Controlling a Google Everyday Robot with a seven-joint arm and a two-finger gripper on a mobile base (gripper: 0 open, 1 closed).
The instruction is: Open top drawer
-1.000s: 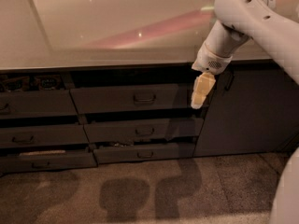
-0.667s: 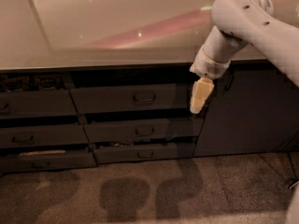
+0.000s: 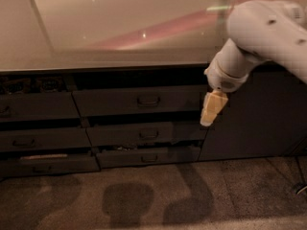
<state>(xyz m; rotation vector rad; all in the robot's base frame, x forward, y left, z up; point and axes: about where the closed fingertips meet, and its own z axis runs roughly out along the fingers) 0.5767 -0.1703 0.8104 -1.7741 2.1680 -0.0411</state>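
Note:
The top drawer (image 3: 110, 102) is the long dark grey front just under the countertop, with a small loop handle (image 3: 148, 100) at its centre and a dark gap above it. My gripper (image 3: 209, 115) hangs cream-coloured and pointing down at the drawer's right end, in front of the seam with the cabinet door. It is well to the right of the handle and holds nothing that I can see. The white arm (image 3: 259, 37) reaches in from the upper right.
A pale glossy countertop (image 3: 120, 32) spans the top. Two shorter drawer fronts (image 3: 129, 134) (image 3: 144, 157) sit below the top drawer, and a column of drawers (image 3: 33, 107) stands at the left. At the right is a tall plain cabinet door (image 3: 254, 119). Speckled floor (image 3: 144, 195) lies in front.
The gripper has moved slightly to the right along the drawer's right end. The arm has swung closer. The drawers have not moved.

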